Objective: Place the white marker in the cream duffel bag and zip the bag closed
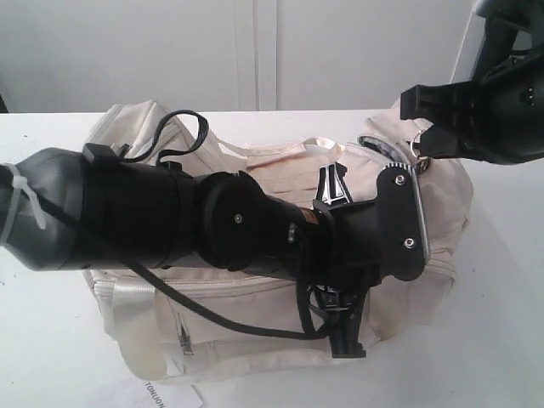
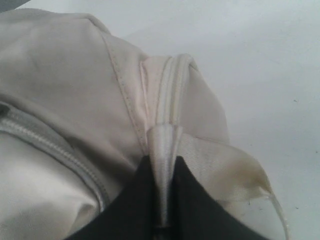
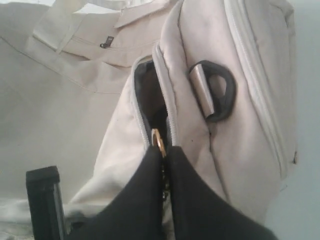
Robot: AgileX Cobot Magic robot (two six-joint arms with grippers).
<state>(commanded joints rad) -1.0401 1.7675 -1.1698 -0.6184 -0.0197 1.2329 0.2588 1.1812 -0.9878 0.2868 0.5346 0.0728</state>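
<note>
Item: bag [image 1: 272,161], cream cloth. We judge it soft, light and saggy, best held by its hardware.
- Left gripper [image 2: 162,167]: pinched shut on the end tab [image 2: 165,142].
- Right gripper [image 3: 162,152]: clamped on the gold keyring [image 3: 158,139], with the zip gap [image 3: 150,95] just beyond its tips.
- Marker: not visible.

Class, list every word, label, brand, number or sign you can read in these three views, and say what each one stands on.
Flat white paper tag, lying beside the bag at the lower edge of the exterior view: black capital letters, turned and cut off by the frame, too blurred to read with certainty.
Soft cream fabric duffel bag: no readable print in any view.
Black robot arm: no readable label.
</note>
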